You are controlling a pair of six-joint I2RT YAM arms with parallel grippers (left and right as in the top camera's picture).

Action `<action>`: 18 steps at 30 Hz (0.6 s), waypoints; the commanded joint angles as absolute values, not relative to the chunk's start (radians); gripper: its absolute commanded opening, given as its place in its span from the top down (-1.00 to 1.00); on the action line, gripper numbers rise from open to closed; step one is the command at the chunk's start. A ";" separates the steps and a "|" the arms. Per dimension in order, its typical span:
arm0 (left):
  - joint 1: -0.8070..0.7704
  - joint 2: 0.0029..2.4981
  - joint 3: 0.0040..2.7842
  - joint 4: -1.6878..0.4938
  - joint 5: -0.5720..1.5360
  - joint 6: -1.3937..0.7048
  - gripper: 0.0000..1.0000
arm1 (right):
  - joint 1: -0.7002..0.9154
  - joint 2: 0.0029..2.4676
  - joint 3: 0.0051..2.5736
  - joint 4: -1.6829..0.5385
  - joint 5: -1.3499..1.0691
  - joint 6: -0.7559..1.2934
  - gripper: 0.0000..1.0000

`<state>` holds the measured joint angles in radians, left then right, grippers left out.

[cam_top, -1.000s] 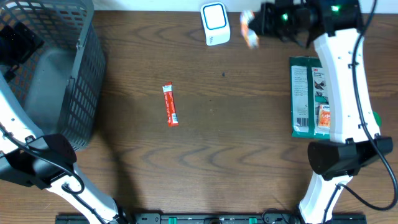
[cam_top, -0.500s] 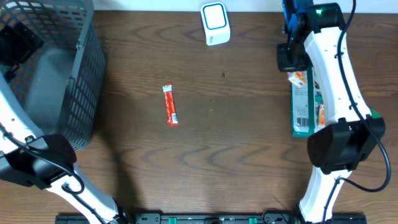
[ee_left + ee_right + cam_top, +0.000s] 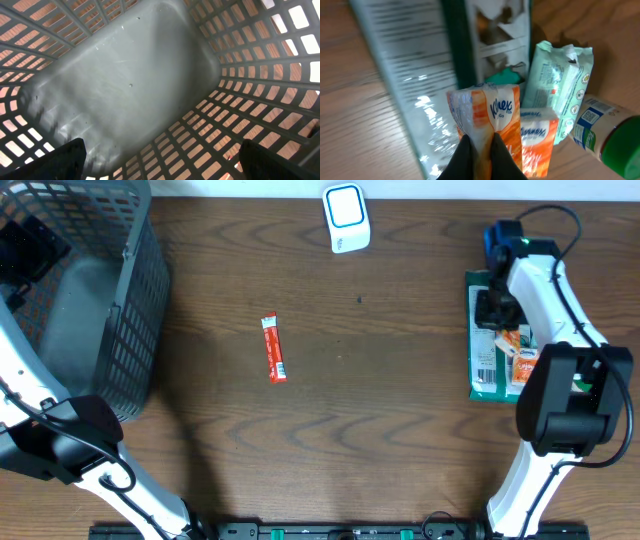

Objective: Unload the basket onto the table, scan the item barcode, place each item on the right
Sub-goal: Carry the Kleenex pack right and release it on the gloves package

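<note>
over the brown wooden table (image 3: 400, 400), right gripper (image 3: 479, 144) pinches an orange tissue pack (image 3: 490, 112); left gripper (image 3: 162, 161) gapes in the basket (image 3: 130, 85).

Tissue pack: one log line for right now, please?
right gripper: shut on tissue pack, above green package | left gripper: open, inside basket | scanner: apart from tissue pack

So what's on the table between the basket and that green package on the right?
A small red sachet and, farther back, the white scanner, lying between the basket and the green package; the overhead view shows them.
</note>
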<state>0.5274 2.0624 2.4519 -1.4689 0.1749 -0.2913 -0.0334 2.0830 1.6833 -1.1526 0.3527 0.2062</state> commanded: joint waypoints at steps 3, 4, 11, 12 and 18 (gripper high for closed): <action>0.527 2.040 2.469 -1.473 0.172 -0.292 -0.96 | -0.085 2.082 1.645 -1.131 0.296 0.223 0.07; 0.527 2.040 2.469 -1.473 0.172 -0.292 -0.96 | -0.086 2.082 1.645 -1.130 0.286 0.223 -0.14; 0.527 2.040 2.469 -1.473 0.172 -0.292 -0.96 | -0.086 2.082 1.645 -1.132 0.278 0.224 -0.98; 0.527 2.040 2.469 -1.473 0.172 -0.292 -0.96 | -0.086 2.082 1.645 -1.134 0.278 0.224 -0.99; 0.527 2.040 2.469 -1.473 0.172 -0.292 -0.96 | -0.086 2.082 1.645 -1.149 0.278 0.224 -0.99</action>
<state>0.5274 2.0624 2.4519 -1.4693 0.1745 -0.2913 -0.0856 2.0830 1.6489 -1.1419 0.2802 0.2188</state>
